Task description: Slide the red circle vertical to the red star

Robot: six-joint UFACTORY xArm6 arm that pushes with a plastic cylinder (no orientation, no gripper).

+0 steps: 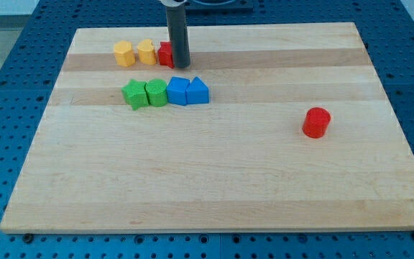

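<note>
My tip (181, 66) rests on the wooden surface (214, 180) near its top edge, touching the right side of the red star (164, 55); my tool is a bare rod holding nothing. The red circle (316, 122), a round upright cylinder with no discernible heading, stands alone well apart at four o'clock from the star.

At nine o'clock from the star, two yellow blocks (135, 53). Below: two green blocks (145, 93), two blue blocks (187, 91).
</note>
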